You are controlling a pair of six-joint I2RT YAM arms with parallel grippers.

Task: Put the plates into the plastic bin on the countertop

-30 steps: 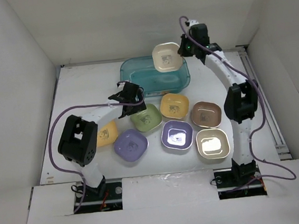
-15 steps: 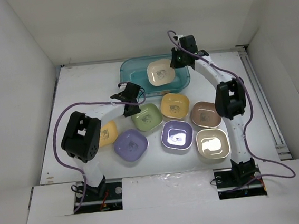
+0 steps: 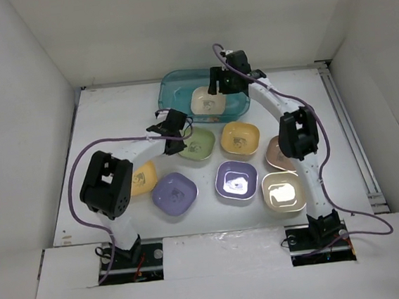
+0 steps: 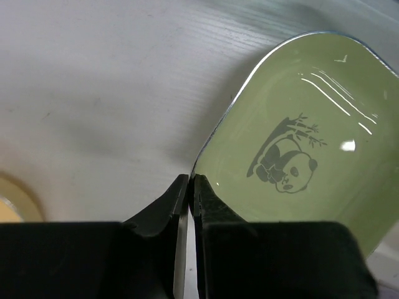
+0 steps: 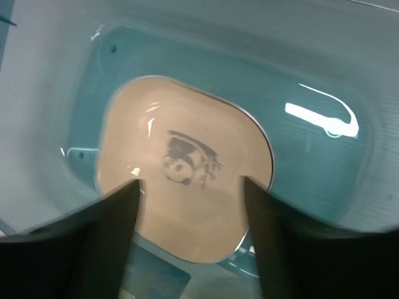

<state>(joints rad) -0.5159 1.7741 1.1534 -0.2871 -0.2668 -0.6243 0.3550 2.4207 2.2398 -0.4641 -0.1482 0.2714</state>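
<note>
The teal plastic bin (image 3: 177, 89) stands at the back of the white countertop (image 3: 112, 122). A cream plate (image 3: 207, 100) lies inside it. My right gripper (image 3: 223, 83) hangs open just above that cream plate (image 5: 187, 156), its fingers wide apart and touching nothing. My left gripper (image 3: 177, 134) is shut on the near-left rim of the green plate (image 3: 199, 147); the left wrist view shows the rim of the panda-printed green plate (image 4: 299, 143) pinched between the fingertips (image 4: 189, 180). The other plates lie loose in front of the bin.
Yellow-orange plates (image 3: 240, 137) (image 3: 144, 177), purple plates (image 3: 174, 193) (image 3: 236, 179) and a cream plate (image 3: 283, 191) lie on the countertop. The brown plate (image 3: 273, 154) is partly hidden under the right arm. White walls enclose the countertop.
The right gripper carried the cream plate left and down into the bin, then opened and let it go. The left gripper closed on the green plate's rim, and that plate shifted slightly toward the bin.
</note>
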